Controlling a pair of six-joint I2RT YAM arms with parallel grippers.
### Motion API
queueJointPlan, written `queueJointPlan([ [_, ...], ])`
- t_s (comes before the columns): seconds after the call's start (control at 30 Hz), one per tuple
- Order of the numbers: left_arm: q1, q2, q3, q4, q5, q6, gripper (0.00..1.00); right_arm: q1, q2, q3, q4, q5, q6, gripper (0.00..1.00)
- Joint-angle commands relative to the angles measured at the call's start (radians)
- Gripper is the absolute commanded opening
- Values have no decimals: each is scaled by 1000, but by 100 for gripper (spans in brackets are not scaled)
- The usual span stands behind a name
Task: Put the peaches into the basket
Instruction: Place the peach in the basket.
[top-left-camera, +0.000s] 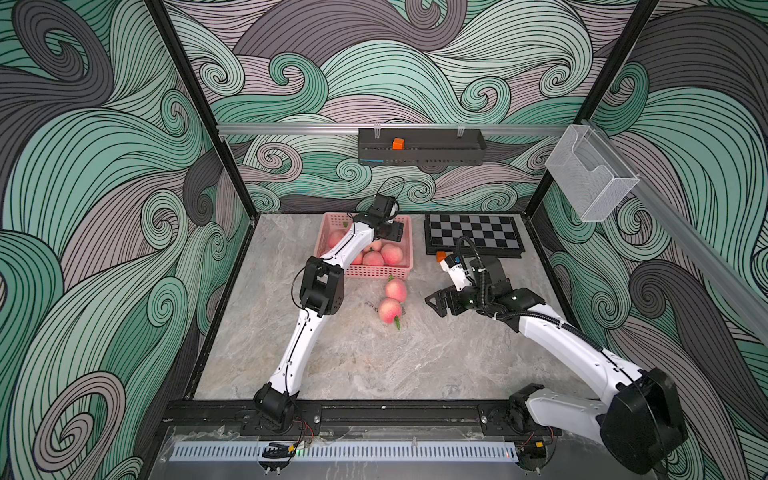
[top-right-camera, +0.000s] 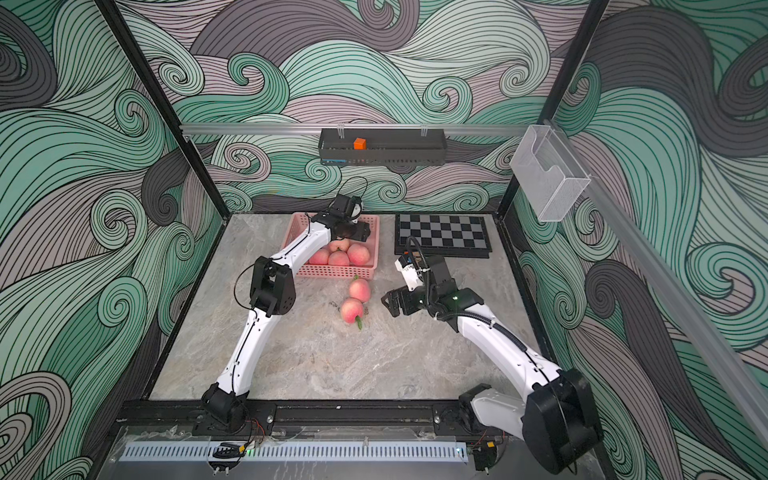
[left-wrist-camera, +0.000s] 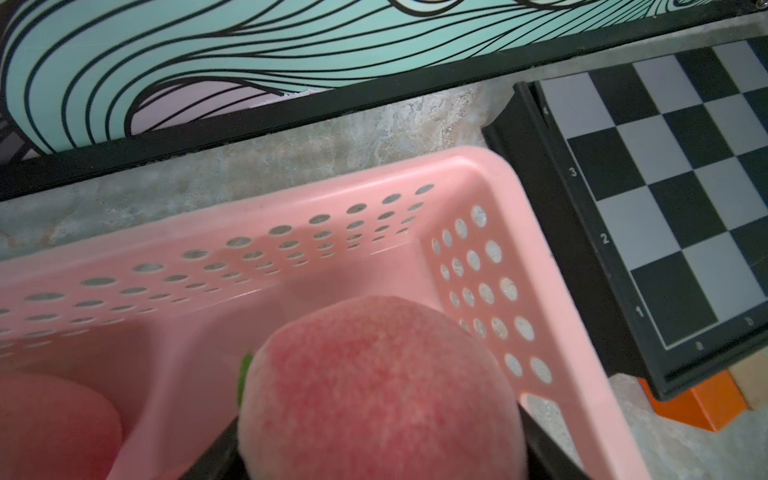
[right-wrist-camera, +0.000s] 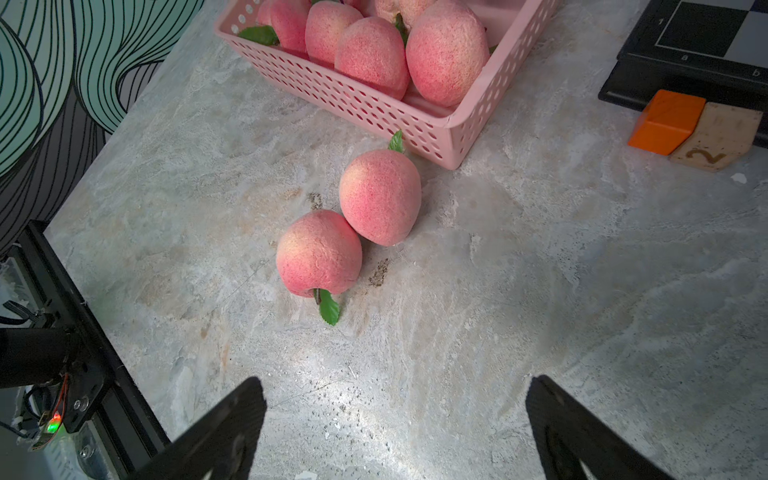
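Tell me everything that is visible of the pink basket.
The pink basket looks like plastic: shallow, rectangular, rounded rim, walls perforated with rows of small holes, solid floor. It stands flat on the marbled table near the back wall, beside the chessboard. Several peaches lie inside. The left gripper holds another peach over it.

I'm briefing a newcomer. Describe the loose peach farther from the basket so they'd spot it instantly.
Find the pink basket at the back of the marble table. Two peaches lie just outside its near wall. Yours is the farther peach, its green leaf pointing away from the basket; the nearer peach aims its leaf toward it.
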Motion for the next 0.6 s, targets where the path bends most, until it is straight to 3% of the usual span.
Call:
queueJointPlan([
  [0.0, 5, 16, 7, 0, -7, 9, 75, -9, -23, -7, -4, -12, -18, 99],
  [0.57, 4, 3, -15, 1, -4, 0, 81, -27, -41, -18, -10, -18, -25, 99],
])
